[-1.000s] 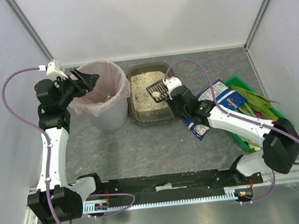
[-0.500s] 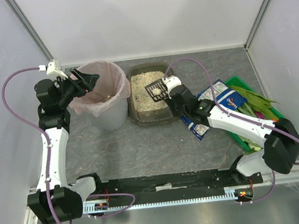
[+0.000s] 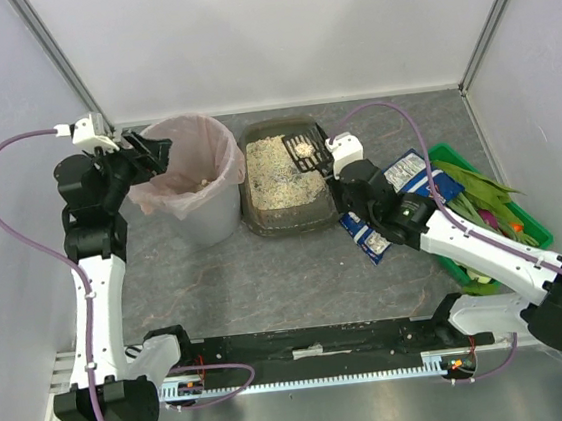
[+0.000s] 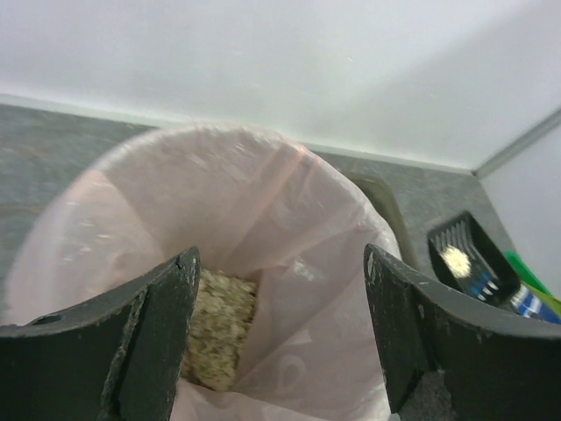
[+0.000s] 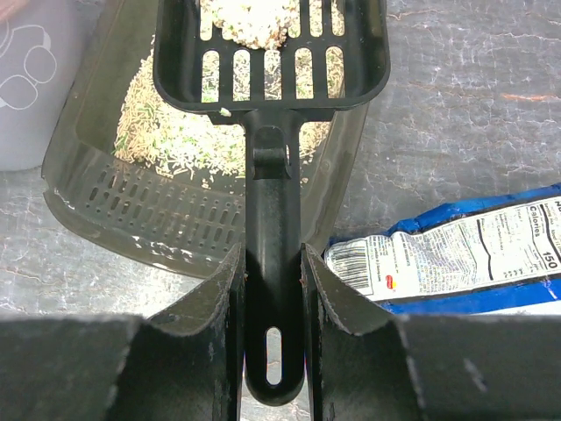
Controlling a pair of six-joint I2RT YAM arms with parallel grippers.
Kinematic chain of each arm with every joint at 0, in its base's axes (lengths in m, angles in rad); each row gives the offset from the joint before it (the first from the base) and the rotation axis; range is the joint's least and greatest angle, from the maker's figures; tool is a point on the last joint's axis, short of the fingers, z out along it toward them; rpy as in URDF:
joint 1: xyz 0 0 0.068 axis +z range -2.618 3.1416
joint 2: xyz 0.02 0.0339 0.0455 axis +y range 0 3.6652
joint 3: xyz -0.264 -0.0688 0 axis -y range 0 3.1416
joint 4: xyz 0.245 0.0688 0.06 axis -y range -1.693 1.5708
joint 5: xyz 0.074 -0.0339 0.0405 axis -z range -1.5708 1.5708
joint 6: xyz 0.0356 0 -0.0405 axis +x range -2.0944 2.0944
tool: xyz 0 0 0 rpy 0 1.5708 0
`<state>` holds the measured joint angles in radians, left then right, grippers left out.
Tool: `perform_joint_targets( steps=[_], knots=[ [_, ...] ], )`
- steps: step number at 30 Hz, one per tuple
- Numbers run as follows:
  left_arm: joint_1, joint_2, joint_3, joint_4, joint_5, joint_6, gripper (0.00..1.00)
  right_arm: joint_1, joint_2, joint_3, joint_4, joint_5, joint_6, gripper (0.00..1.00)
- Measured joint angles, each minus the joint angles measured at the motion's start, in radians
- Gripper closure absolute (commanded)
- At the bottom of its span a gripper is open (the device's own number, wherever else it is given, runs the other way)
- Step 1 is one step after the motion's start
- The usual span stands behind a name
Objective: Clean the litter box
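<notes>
Two tools: right tool clamps scoop handle, litter box just ahead; left tool spread, empty, above bin.

Blue snack bag — "Calories 150" readable, rest mostly illegible.

You had round translucent bin with pink liner toward far-left corner of tabletop; pale granule clump lay at its bottom. Green crate of leafy vegetables sat along right edge. Blue snack bag overlapped crate's left rim; smaller blue packet lay flat nearby.
</notes>
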<state>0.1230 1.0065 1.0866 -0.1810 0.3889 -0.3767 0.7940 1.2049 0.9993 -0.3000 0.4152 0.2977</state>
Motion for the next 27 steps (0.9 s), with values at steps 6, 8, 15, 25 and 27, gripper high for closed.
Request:
perform_joint_targets(
  steps=[6,8,15,25,27],
  knots=[
    [0.024,-0.013,0.040,-0.049,-0.154,0.074,0.11,0.000,-0.020,-0.019,-0.004,0.000,-0.003,1.00],
    [0.036,-0.013,0.040,-0.073,-0.201,0.089,0.10,0.000,-0.049,-0.026,-0.004,-0.008,-0.018,1.00],
    [0.047,-0.007,0.040,-0.100,-0.196,0.092,0.09,0.092,-0.121,0.032,0.000,0.010,-0.166,1.00],
    [0.065,-0.005,0.040,-0.121,-0.233,0.108,0.09,0.154,0.006,0.257,0.010,0.124,-0.386,1.00],
    [0.066,-0.005,0.040,-0.121,-0.237,0.111,0.08,0.160,0.038,0.294,0.019,0.125,-0.415,1.00]
  ],
)
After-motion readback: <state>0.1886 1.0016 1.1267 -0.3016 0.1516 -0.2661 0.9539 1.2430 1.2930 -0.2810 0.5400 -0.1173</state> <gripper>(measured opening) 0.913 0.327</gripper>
